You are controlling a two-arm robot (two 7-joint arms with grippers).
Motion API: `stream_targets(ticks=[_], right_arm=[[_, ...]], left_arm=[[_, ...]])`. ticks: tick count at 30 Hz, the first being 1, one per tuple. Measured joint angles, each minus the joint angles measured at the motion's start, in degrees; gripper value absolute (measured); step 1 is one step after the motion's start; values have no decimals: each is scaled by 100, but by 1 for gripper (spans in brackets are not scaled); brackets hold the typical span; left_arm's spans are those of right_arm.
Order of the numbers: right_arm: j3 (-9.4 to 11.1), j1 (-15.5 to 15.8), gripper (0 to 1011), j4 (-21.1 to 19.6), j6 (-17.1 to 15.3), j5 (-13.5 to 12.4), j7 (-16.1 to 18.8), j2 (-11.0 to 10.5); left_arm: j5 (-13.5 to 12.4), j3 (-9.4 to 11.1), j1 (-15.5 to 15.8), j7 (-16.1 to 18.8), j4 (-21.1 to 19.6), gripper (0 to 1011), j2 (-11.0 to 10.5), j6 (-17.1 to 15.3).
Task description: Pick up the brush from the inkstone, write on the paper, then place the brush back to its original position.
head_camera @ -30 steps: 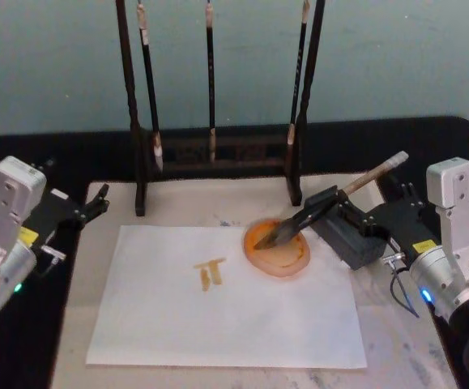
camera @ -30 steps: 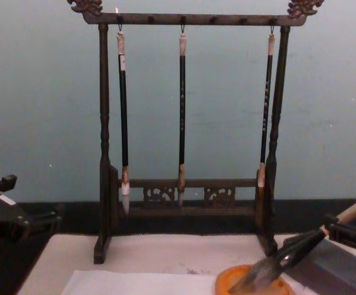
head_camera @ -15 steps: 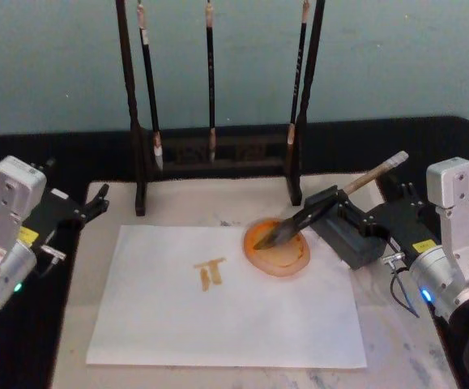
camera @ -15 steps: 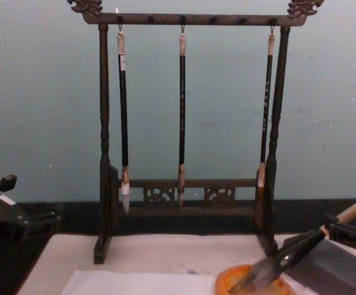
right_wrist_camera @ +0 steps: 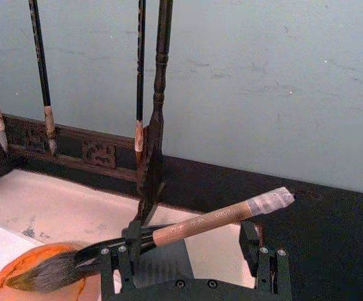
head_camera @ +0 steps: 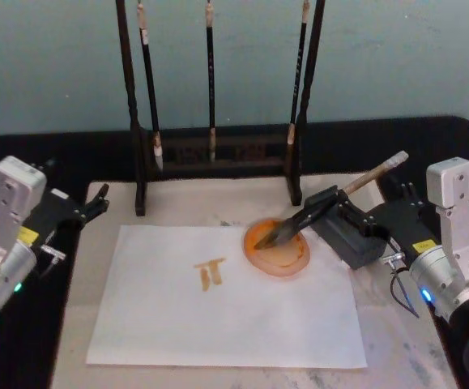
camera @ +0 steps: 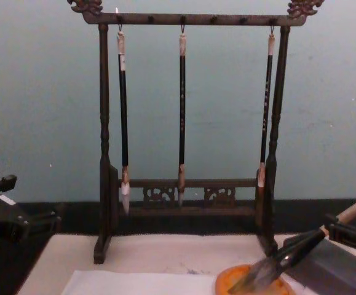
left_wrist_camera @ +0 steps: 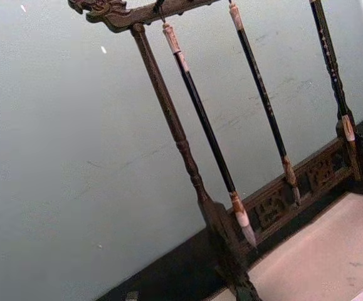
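Brush rack [head_camera: 218,97]: top bar cut off by the head view's upper edge.
Hanging brushes [head_camera: 210,81]: loops out of frame in the head view.
Inkstone [camera: 251,284]: lower part cut off in the chest view.
Brush [camera: 288,258]: handle end runs past the chest view's right edge.
Marks [head_camera: 211,272] on the paper [head_camera: 218,316]: clearly visible in the head view.

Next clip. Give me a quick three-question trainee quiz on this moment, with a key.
1. True or false: the paper is blank.
2. The brush has its tuft lying in: A) the orange inkstone; B) the rack; C) the paper.
3. Fill in: the right gripper, at the brush handle, has its fingers ____.
Key: 1 false, it bears brown strokes; 2 A; 3 open. The left gripper is parked at far left.
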State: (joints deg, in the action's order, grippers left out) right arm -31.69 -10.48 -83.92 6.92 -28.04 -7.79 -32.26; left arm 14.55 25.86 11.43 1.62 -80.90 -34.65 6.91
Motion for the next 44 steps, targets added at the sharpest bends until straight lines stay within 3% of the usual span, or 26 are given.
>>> stream_targets(ticks=[44], right_arm=[[0, 0, 1000, 0, 0, 0, 0, 0]], left_arm=[[0, 0, 0, 0, 0, 1010, 0, 0]])
